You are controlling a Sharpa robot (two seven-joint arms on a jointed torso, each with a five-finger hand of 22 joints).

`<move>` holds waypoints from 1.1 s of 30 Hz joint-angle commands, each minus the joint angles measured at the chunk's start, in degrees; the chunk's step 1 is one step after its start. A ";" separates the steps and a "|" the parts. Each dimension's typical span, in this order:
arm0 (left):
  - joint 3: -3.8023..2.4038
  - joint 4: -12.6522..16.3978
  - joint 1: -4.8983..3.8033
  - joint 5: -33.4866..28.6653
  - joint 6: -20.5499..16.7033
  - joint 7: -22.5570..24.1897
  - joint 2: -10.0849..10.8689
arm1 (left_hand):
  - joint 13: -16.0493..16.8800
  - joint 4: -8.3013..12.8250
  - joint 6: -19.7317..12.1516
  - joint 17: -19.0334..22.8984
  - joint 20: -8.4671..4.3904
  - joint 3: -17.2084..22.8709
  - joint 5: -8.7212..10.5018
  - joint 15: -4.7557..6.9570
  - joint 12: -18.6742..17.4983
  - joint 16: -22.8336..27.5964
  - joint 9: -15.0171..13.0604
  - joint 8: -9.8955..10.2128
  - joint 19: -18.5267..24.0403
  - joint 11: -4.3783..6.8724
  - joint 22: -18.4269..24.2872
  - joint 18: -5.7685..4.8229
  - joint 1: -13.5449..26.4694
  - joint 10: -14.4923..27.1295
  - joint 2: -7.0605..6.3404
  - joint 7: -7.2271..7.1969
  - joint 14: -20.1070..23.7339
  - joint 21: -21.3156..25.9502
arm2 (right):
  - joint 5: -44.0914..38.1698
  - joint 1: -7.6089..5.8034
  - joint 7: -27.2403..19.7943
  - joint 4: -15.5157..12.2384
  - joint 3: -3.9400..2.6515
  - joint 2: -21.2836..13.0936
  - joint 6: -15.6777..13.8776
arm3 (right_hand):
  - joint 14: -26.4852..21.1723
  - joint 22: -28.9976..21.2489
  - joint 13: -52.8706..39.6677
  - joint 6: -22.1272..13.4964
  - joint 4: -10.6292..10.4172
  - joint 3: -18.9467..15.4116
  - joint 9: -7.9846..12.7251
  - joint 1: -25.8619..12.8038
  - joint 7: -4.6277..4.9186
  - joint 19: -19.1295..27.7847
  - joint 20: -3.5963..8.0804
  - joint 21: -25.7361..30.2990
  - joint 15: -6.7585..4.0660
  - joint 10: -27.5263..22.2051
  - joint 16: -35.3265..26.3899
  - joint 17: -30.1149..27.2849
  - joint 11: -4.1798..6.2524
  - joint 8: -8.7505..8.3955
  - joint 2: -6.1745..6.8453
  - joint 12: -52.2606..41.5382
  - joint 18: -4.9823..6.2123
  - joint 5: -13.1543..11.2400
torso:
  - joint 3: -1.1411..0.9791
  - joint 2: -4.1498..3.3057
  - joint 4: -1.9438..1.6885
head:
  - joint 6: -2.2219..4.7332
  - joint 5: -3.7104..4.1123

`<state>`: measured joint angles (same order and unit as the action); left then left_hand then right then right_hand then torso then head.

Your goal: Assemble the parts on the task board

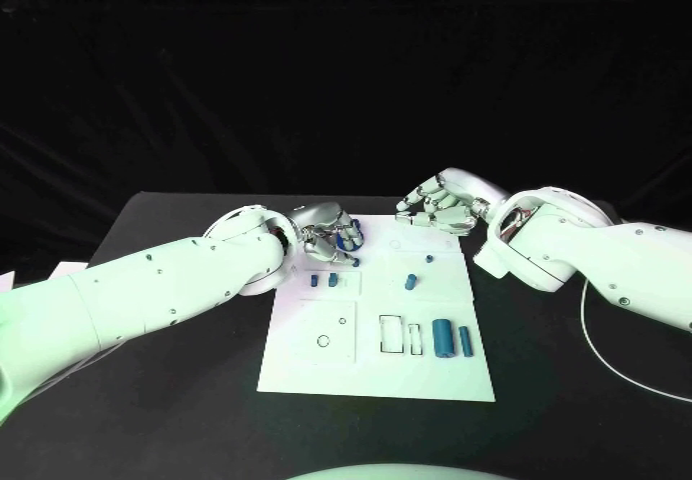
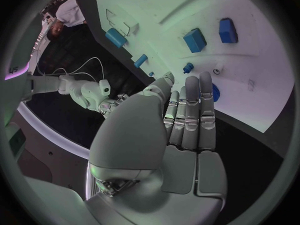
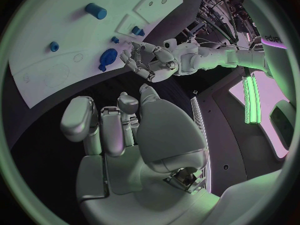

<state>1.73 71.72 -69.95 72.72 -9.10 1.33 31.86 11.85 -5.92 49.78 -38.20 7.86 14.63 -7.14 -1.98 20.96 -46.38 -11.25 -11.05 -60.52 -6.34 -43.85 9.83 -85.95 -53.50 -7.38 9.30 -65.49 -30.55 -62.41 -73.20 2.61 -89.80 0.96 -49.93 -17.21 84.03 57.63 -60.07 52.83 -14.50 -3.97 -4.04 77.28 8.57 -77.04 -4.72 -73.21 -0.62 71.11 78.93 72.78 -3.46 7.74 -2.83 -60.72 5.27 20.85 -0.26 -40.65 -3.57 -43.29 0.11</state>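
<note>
White task board [image 1: 378, 375], left robot hand [image 1: 326, 232] fingers partly curled at its far corner, right robot hand [image 1: 444, 203] loosely curled, empty.

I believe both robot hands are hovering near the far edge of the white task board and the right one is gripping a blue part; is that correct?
Not quite: the right robot hand holds nothing, as the right wrist view shows. Both robot hands, including the left, do hover near the task board's far edge.

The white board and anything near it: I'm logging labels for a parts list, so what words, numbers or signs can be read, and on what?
No readable text on the white board: it carries only outlined shapes, rectangles and small rings.
No marking can be made out on the blue parts.
Dark letters on a white casing in the right wrist view: too blurred to read.
</note>
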 commanded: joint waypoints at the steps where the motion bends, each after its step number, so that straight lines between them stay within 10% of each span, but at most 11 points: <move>1: 0.02 -0.73 0.20 9.19 -1.80 1.16 -0.65 | -0.74 -0.63 0.83 -5.55 -0.36 -1.54 0.71 0.43 0.19 -7.03 1.01 0.62 -2.73 0.54 -0.52 0.83 2.08 -1.77 -0.81 -0.28 -5.00 -1.26 | -0.11 0.07 -0.82 -0.06 0.00 0.00 -0.62 | 2.65 0.12 -0.05 -0.16 0.61 0.16 0.06 1.09 0.03 0.21 -0.03 0.14 -0.51 -0.29 -0.10 0.17 0.03 0.38 -0.09 -0.08 0.78 0.24 | 0.00 0.07 -0.11 | 0.13 0.07; 6: 0.11 -1.71 0.36 12.19 0.54 -1.49 -1.59 | -1.89 -1.23 3.34 -18.55 -0.80 -3.18 1.00 0.84 0.50 -20.82 2.40 1.02 -6.18 0.86 -2.28 0.58 2.86 -2.76 -0.71 -0.48 -11.22 -3.78 | -0.11 0.09 -0.98 -0.10 0.00 0.02 -0.92 | 2.69 0.20 -0.12 -0.16 0.77 0.25 0.07 1.35 0.03 0.17 -0.03 0.10 -0.52 -0.23 0.01 0.34 0.03 0.39 -0.14 -0.16 0.77 0.25 | -0.07 0.01 0.00 | 0.09 0.04; 33: 0.17 -7.17 1.48 12.74 2.63 -2.66 -6.40 | -5.66 -0.09 8.32 -28.84 -1.50 2.82 0.74 1.49 -1.55 -32.08 5.11 2.26 -12.21 1.51 -15.21 -1.35 1.04 -6.34 0.38 -1.13 -16.18 -18.55 | -0.12 0.13 -1.08 -0.24 0.00 0.12 -1.29 | 2.71 0.20 -0.06 -0.16 0.93 0.39 0.07 1.63 0.04 0.15 -0.02 0.09 -0.52 -0.26 0.02 0.36 0.03 0.40 -0.26 -0.11 0.77 0.31 | -0.11 0.03 -0.02 | 0.04 0.23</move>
<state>1.92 64.57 -68.51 85.00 -7.34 -1.04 25.67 6.27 -6.03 57.65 -66.97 6.40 17.19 -6.41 -0.51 19.61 -78.28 -6.19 -8.99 -72.34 -4.86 -58.89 9.09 -85.10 -59.54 -6.71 8.17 -81.13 -48.83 -62.36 -73.10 2.02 -89.96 0.96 -49.88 -18.28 84.02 57.82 -60.14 52.83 -13.89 -3.54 -4.05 78.30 8.57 -77.04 -4.73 -73.21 -0.62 71.11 78.93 73.14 -3.46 7.97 -3.14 -60.72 5.27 20.85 -0.37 -40.63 -3.59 -43.19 0.38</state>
